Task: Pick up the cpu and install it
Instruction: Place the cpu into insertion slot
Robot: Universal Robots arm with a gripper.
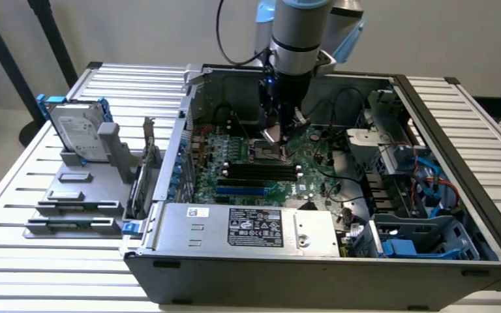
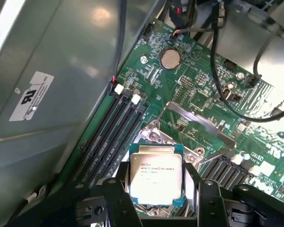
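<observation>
The open case (image 1: 233,277) holds the motherboard (image 2: 203,90), and the arm reaches down over it. The socket (image 2: 154,137), its metal frame apparently swung open, lies straight below the gripper (image 1: 274,134). The jaws stand wide, clamped on opposite edges of the cpu (image 2: 156,177), held flat and label-up just above the socket.

Slatted metal table (image 1: 50,264) with open computer case (image 1: 320,277) beside grey parts rack (image 1: 81,195).

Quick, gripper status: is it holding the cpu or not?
Gripper: closed on the cpu, which sits between its two fingers just over the motherboard socket.
</observation>
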